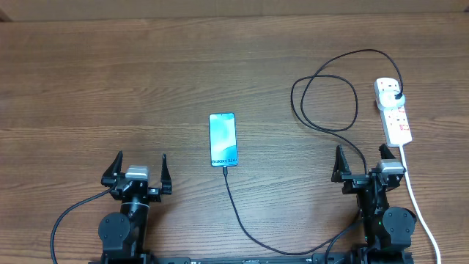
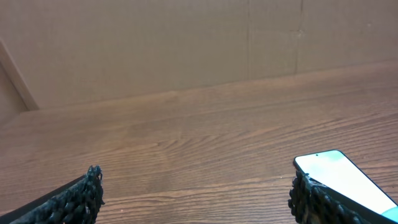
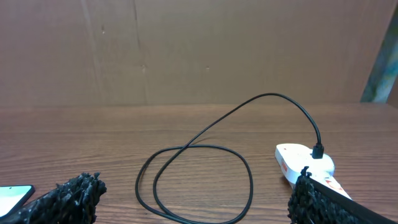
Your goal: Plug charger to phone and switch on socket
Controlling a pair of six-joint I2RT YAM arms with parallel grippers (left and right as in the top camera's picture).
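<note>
The phone (image 1: 223, 138) lies mid-table with a lit blue-teal screen; its corner shows in the left wrist view (image 2: 339, 177) and the right wrist view (image 3: 13, 196). The black charger cable (image 1: 322, 99) has its tip at the phone's near end, loops on the table, and its plug (image 1: 396, 96) sits in the white socket strip (image 1: 393, 110), also seen in the right wrist view (image 3: 306, 159). The cable loop shows there too (image 3: 193, 180). My left gripper (image 1: 136, 174) is open and empty, left of the phone. My right gripper (image 1: 364, 167) is open and empty, near the strip.
The strip's white cord (image 1: 418, 205) runs toward the near edge by the right arm. The black cable (image 1: 242, 220) trails from the phone toward the near edge between the arms. A brown wall (image 3: 199, 50) backs the wooden table.
</note>
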